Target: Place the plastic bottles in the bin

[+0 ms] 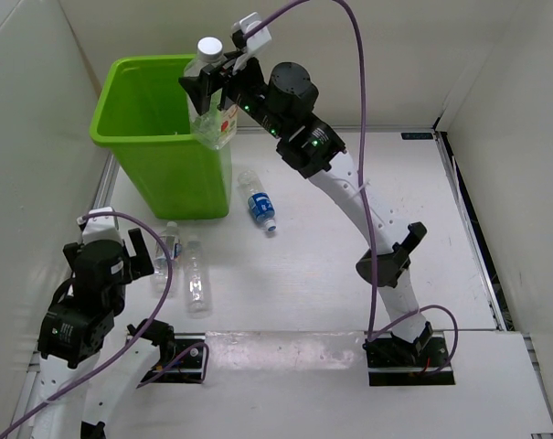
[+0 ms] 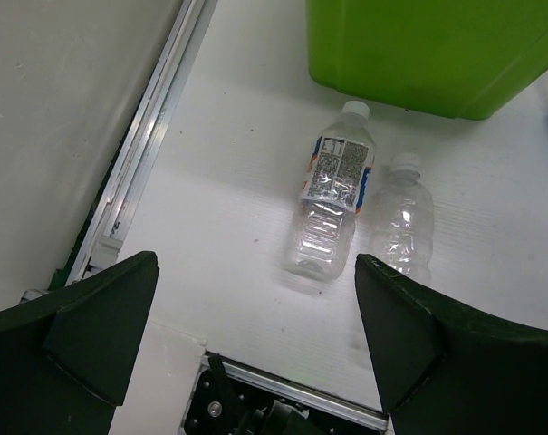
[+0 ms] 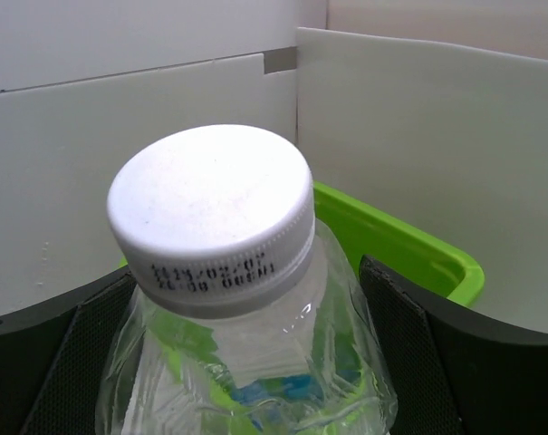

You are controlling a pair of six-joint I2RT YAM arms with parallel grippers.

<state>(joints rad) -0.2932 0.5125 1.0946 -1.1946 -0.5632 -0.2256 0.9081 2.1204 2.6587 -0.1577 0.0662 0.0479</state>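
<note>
The white table (image 1: 313,265) spreads out in front of me. The lime-green bin (image 1: 171,178) stands upright at its far left. My right gripper (image 1: 214,87) is up over the bin's right rim, with the red-labelled bottle (image 1: 218,130) upright between its fingers, white cap on top. I cannot tell whether the pads press it or stand just clear. My left gripper (image 2: 255,263) hangs spread wide and empty above the first slim bottle (image 2: 332,204) and the second slim bottle (image 2: 402,222), which lie side by side near the bin. The blue-labelled bottle (image 1: 258,207) lies just right of the bin's foot.
</note>
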